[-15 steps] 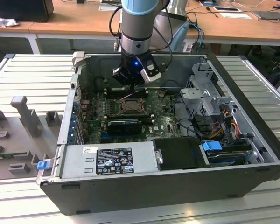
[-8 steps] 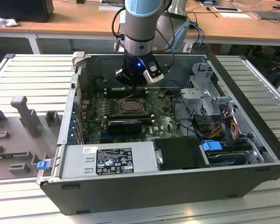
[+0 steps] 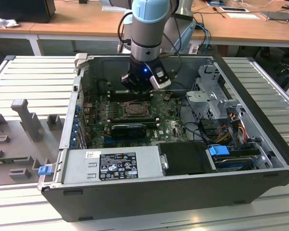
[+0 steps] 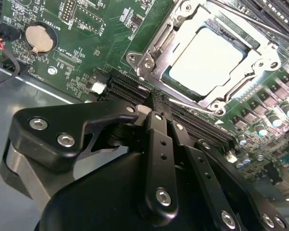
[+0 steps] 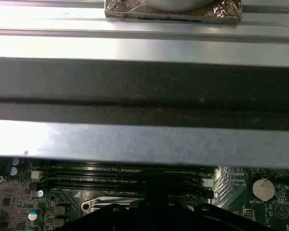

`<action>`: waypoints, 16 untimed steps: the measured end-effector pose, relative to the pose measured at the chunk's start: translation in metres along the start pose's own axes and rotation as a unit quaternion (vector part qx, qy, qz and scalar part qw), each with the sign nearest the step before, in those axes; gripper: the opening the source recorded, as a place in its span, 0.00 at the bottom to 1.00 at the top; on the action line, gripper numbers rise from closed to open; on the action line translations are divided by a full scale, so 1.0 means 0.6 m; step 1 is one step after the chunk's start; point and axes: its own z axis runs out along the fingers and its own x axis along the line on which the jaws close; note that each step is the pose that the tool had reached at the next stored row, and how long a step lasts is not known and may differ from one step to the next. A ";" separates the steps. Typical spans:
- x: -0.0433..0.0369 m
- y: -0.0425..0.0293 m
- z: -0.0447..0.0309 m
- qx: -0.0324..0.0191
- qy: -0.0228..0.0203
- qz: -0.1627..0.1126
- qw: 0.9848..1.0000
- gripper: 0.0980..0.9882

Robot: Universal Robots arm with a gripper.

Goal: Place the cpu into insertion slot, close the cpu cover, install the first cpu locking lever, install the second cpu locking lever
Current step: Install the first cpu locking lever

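The cpu (image 4: 207, 60), a pale square chip, lies in the insertion slot (image 4: 147, 57) at the middle of the green motherboard. The cpu cover (image 4: 262, 60), a grey metal frame, lies flat around the chip. A thin metal lever (image 4: 260, 26) runs along the socket's far side. My gripper (image 4: 156, 105) is shut with nothing between its fingers, its tips over the black memory slots (image 4: 130, 89) just beside the socket. In the exterior view the gripper (image 3: 136, 92) hangs inside the open case, just behind the insertion slot (image 3: 135, 109).
A coin battery (image 4: 40, 38) sits on the board away from the socket. A long black card (image 3: 129, 129) lies in front of the socket. The power supply (image 3: 111, 166) and drive cage (image 3: 212, 96) flank the board. The case wall (image 5: 144, 82) rises close behind the gripper.
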 end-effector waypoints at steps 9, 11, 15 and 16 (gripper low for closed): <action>-0.002 -0.002 0.010 0.003 0.000 0.000 1.000 0.01; -0.002 -0.002 0.011 0.006 0.000 0.000 1.000 0.01; -0.002 -0.003 0.016 0.009 0.000 0.000 1.000 0.01; -0.002 -0.003 0.017 0.009 0.000 0.000 1.000 0.01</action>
